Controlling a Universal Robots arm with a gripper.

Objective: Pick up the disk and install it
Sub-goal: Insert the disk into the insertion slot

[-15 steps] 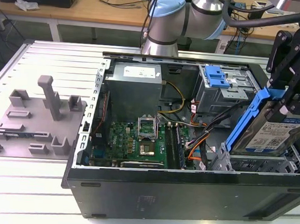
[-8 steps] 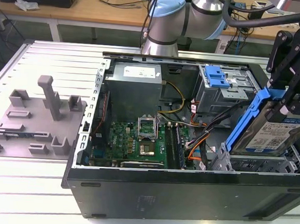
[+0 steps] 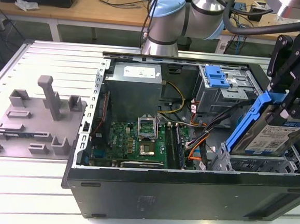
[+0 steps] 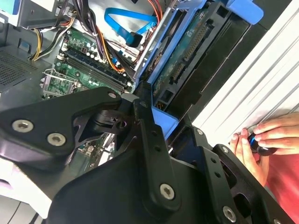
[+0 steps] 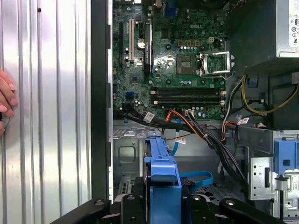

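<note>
Nearest the exterior camera, the black computer case (image 3: 185,190) lies on its side, lid off, on the slatted metal counter (image 3: 29,196). Inside the case, close to its near wall, sits the green motherboard (image 3: 137,142). A bundle of black, orange and yellow cables (image 3: 203,134) runs from the middle of the case toward the end on the exterior view's right. Against the case's far wall stands the grey power supply box (image 3: 134,85), and beside it, in the far corner, a metal drive cage topped by a small blue latch (image 3: 218,76).

Above the case's near corner on the exterior view's right, the hand (image 3: 281,108) is closed on the disk (image 3: 283,138), its black fingers clamping the upper end of the blue carrier. The disk is tilted steeply, label toward the exterior camera, with its lower end dipping into the case over the metal bay (whether it touches the bay I cannot tell).

Outside the case, on the exterior view's left, a grey moulded fixture (image 3: 40,114) rests on the counter. A person's fingers (image 4: 271,128) hold a small black thing over the counter, well away from the case's outer wall.
</note>
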